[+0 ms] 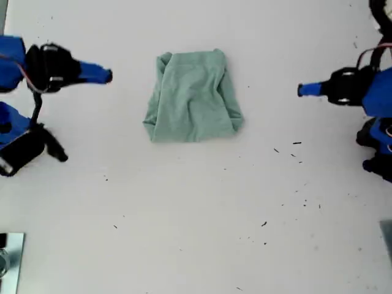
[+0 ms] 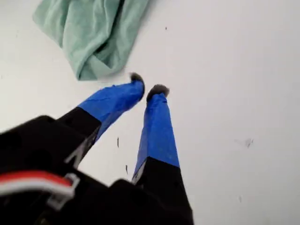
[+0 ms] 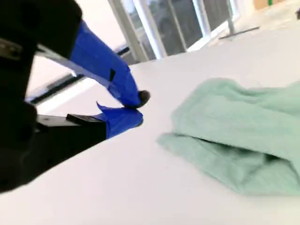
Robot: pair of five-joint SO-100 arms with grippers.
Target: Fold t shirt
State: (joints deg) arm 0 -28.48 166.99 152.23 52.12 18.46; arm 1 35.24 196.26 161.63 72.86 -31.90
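Note:
The pale green t shirt lies crumpled in a rough rectangle on the white table, at the middle of the exterior view's upper half. My first gripper hovers at the exterior view's right, pointing at the shirt from a gap away. In its own view my first gripper is shut on nothing, with a corner of the t shirt ahead of it. My second gripper is at the exterior view's left, also apart from the shirt. It is shut and empty, and the t shirt lies beyond its tips.
Small dark specks dot the table toward the exterior view's lower right. A metal object sits at the exterior view's lower left edge. Both arm bases stand at the side edges. Windows show behind the table.

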